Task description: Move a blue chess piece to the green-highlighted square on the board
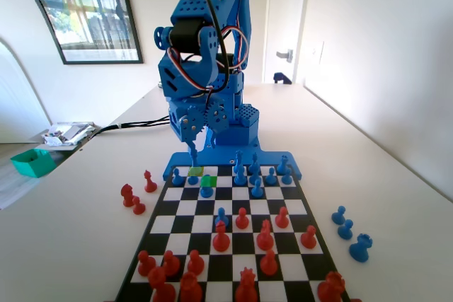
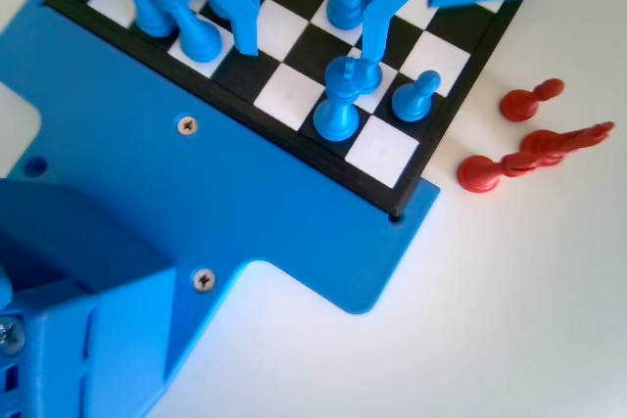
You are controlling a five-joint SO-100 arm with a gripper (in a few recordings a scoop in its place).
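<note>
Gripper hangs open and empty, just above the yellow-green-highlighted square [image 1: 196, 171] at the board's [image 1: 170, 206] far edge beside the arm's base. No piece is being carried.

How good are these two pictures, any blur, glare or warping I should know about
Fixed view: bright daylight washes out the table and wall; the board widens toward the camera, and the nearest red pieces are cropped and soft. Wrist view: the gripper jaws are close and soft-edged, the table beside the board is overexposed, and shadows are faint.
</note>
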